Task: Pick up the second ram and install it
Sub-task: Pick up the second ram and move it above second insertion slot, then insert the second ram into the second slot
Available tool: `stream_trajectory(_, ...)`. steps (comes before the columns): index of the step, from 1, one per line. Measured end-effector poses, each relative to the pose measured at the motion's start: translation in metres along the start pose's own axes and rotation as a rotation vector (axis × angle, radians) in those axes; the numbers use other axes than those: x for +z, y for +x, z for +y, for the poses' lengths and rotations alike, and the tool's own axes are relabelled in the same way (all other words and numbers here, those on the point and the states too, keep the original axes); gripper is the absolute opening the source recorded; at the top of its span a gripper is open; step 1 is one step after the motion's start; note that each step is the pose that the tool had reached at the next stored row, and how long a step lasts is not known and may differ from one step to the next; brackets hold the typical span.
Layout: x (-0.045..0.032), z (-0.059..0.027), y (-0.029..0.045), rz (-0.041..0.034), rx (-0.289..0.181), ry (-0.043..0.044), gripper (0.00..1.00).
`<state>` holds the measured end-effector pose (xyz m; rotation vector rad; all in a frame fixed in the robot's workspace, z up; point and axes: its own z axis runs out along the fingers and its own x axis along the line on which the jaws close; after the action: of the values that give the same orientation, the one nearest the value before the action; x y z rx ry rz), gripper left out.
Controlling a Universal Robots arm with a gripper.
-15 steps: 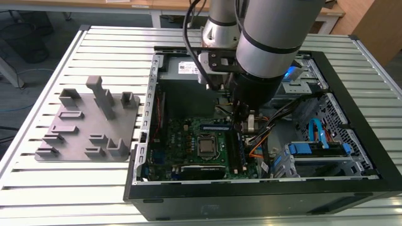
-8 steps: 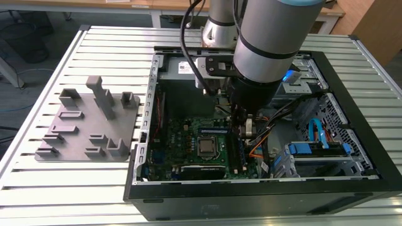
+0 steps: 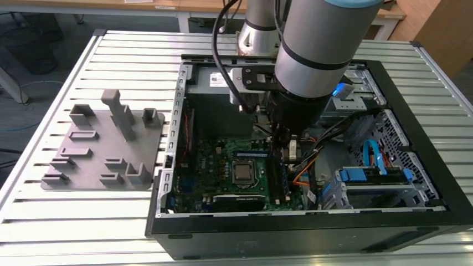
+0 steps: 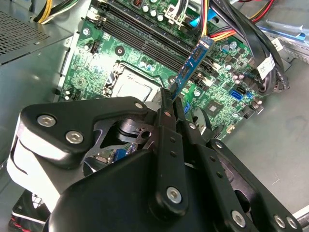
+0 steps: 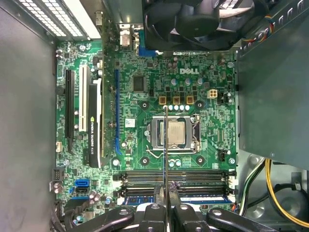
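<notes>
**Second ram (image 4: 192, 63) poised above memory slots**

Clamped near its middle between the closed fingers of the gripper (image 4: 169, 102), the blue stick juts out over the green motherboard (image 4: 120, 58). The board sits inside the open computer case (image 3: 296, 235), at the exterior view's right of a grey fixture tray (image 3: 81, 160). The stick is not yet in a slot.

The likeliest trouble is misalignment. In the first wrist view the stick is a thin edge-on line crossing the black memory slots (image 5: 203, 175) rather than running along them. Pressed down like that, it could jam or bend. The grip might also let it pivot, and coloured cables (image 4: 224, 35) lie near its far tip.

The second wrist view shows the stick's blue face and the grip. The exterior view shows the arm (image 3: 318, 50) reaching down into the case.
</notes>
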<state>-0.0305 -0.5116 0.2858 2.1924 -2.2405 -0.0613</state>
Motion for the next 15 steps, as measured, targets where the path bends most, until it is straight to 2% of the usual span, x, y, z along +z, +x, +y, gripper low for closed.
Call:
stream_trajectory(12,0.0000,0.0000,0.0000,-0.0008,0.001,0.0000,0.14)
stream_trajectory(15,0.0000,0.0000,0.0000,-0.0020,0.038,0.0008,0.14)
